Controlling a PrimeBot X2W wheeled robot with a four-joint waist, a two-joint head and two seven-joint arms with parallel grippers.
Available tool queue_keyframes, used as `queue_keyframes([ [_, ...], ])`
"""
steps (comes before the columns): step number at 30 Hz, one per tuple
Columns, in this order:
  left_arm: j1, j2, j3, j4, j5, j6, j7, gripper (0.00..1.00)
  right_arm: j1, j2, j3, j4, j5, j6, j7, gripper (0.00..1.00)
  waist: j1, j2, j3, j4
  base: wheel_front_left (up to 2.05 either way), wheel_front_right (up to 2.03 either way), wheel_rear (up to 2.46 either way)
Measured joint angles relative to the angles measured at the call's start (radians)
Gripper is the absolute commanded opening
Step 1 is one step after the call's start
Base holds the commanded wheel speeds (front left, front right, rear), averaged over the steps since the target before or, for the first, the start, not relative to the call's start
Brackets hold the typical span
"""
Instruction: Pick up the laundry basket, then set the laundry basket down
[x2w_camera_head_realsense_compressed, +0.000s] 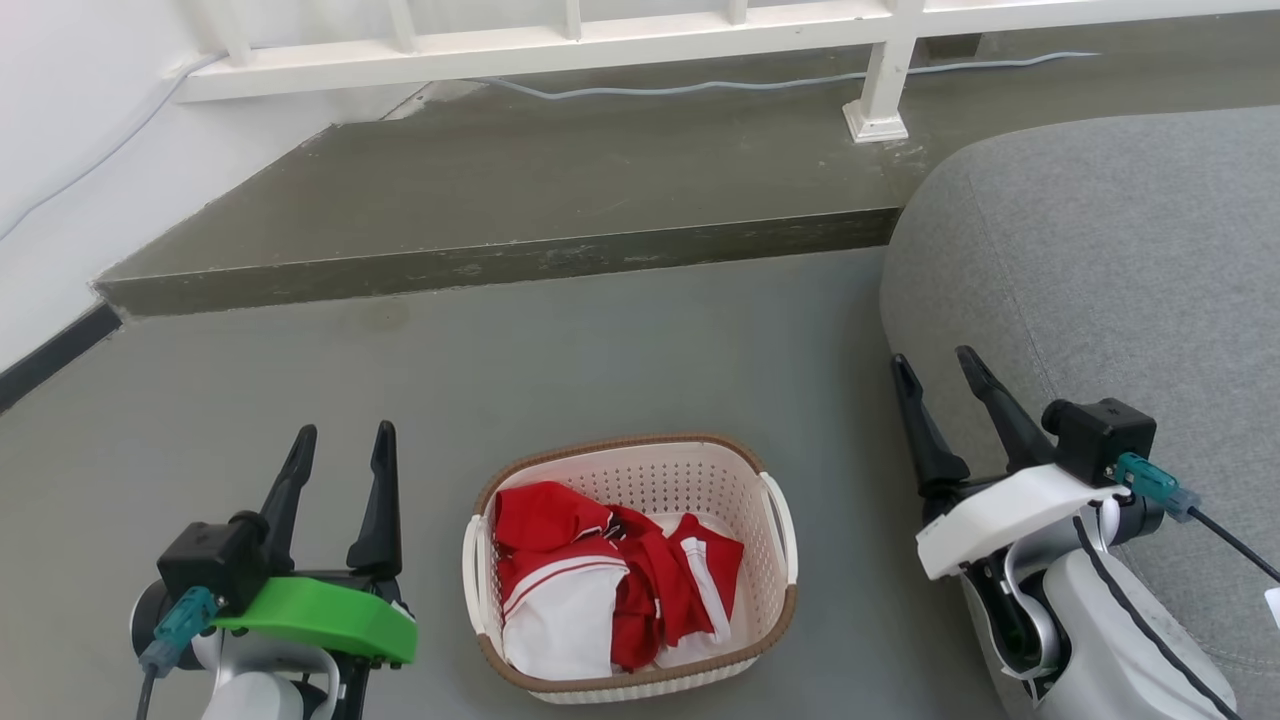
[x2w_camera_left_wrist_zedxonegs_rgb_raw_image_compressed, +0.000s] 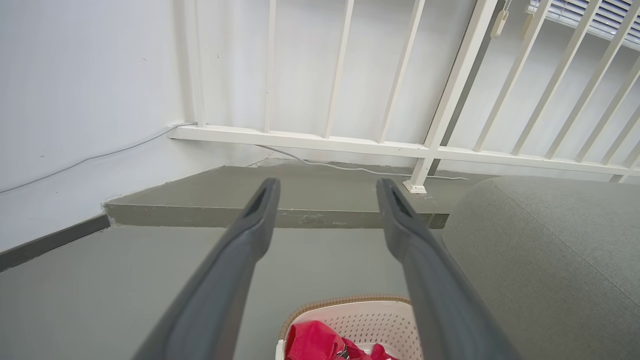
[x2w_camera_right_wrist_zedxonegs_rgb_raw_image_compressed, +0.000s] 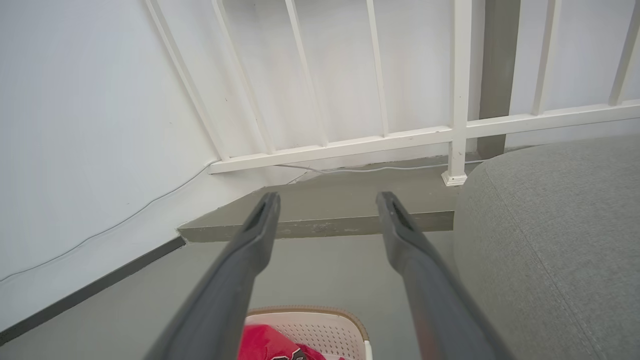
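The laundry basket (x2w_camera_head_realsense_compressed: 700, 480), cream-white and perforated with a brown rim and white side handles, stands on the grey floor between my arms, holding red and white clothes (x2w_camera_head_realsense_compressed: 600, 575). My left gripper (x2w_camera_head_realsense_compressed: 342, 438) hangs open to the basket's left, apart from it. To the basket's right, my right gripper (x2w_camera_head_realsense_compressed: 935, 365) is open too, raised and clear of it. The basket's far rim (x2w_camera_left_wrist_zedxonegs_rgb_raw_image_compressed: 345, 301) shows at the bottom of the left wrist view between the open left gripper (x2w_camera_left_wrist_zedxonegs_rgb_raw_image_compressed: 327, 187). In the right wrist view the basket (x2w_camera_right_wrist_zedxonegs_rgb_raw_image_compressed: 310, 325) sits low between the open right gripper (x2w_camera_right_wrist_zedxonegs_rgb_raw_image_compressed: 327, 201).
A grey upholstered seat (x2w_camera_head_realsense_compressed: 1110, 260) bulges in at the right, close behind my right gripper. A raised floor step (x2w_camera_head_realsense_compressed: 500, 262) runs across ahead, with a white railing (x2w_camera_head_realsense_compressed: 880, 90) and a cable (x2w_camera_head_realsense_compressed: 700, 88) on it. A white wall (x2w_camera_head_realsense_compressed: 60, 150) stands at the left.
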Motion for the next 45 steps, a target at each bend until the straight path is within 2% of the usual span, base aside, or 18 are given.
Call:
queue_keyframes([
  [8, 0.002, -0.004, -0.001, 0.000, 0.003, -0.010, 0.000, 1.00, 0.001, 0.007, -0.003, 0.000, -0.009, 0.008, 0.000, 1.00, 0.0000, 0.0000, 0.001, 0.000, 0.00, 0.00, 0.00],
  [9, 0.003, -0.005, -0.003, 0.003, 0.003, -0.010, 0.000, 0.00, 0.002, 0.008, -0.003, 0.002, -0.011, 0.008, 0.000, 0.00, 0.0000, 0.0000, 0.001, 0.000, 0.00, 0.00, 0.00],
  [18, 0.026, -0.016, -0.011, 0.052, -0.027, -0.009, 0.010, 0.00, 0.055, 0.025, -0.007, 0.042, 0.017, 0.007, 0.007, 0.00, 0.0000, 0.0000, -0.001, 0.001, 0.00, 0.00, 0.00],
  [45, 0.026, -0.028, 0.062, 0.071, -0.382, -0.022, 0.112, 0.00, 0.059, 0.050, -0.139, 0.029, 0.363, 0.041, 0.107, 0.00, 0.0000, 0.0000, -0.013, 0.011, 0.00, 0.00, 0.00],
])
